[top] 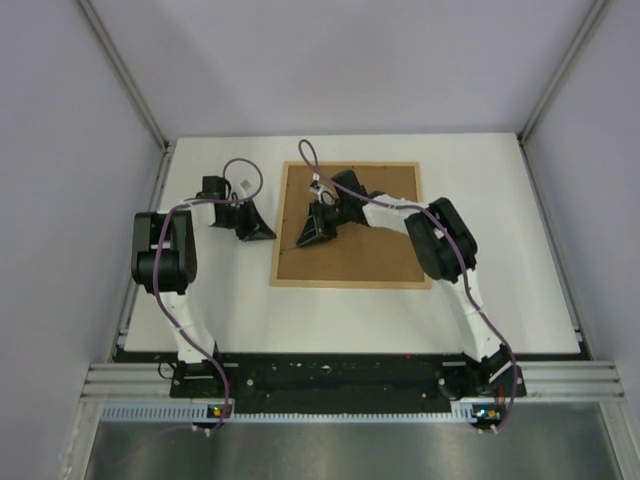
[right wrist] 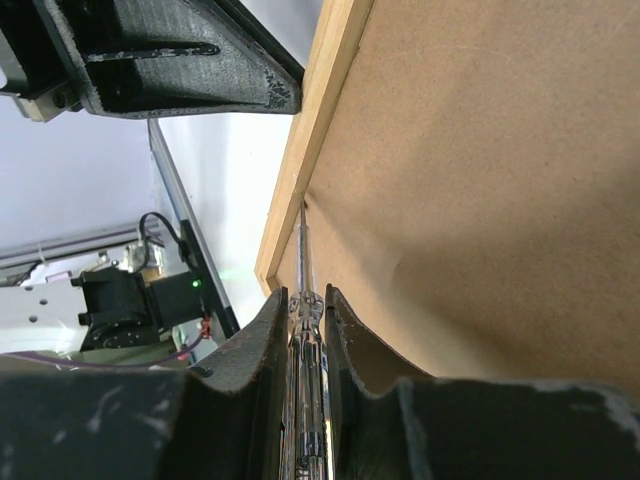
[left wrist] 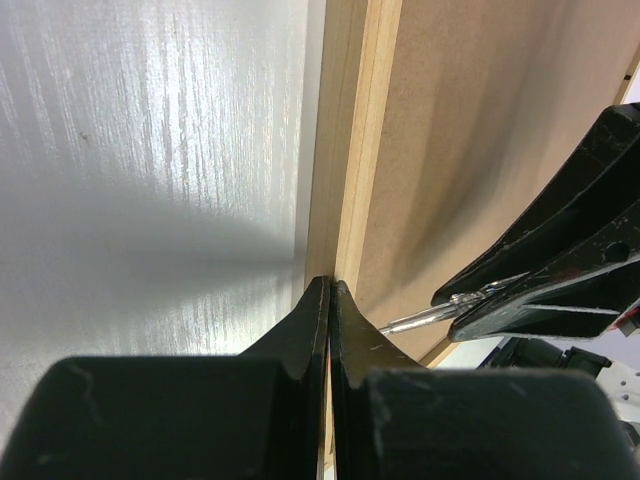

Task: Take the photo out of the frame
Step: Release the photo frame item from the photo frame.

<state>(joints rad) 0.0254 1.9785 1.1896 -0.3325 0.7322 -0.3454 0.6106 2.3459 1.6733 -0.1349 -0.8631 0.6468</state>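
The frame lies face down on the white table, its plain brown backing board facing up, so the photo is hidden. My right gripper is shut on a clear-handled screwdriver. The metal tip of the screwdriver touches the seam where the board meets the frame's left rail. My left gripper is shut with nothing in it, and its tips rest against the outer side of that same rail. The screwdriver's shaft shows just to the right of it.
A metal rail runs along the table's left side and another along the right. Grey walls enclose the back and sides. The two grippers are close together at the frame's left edge.
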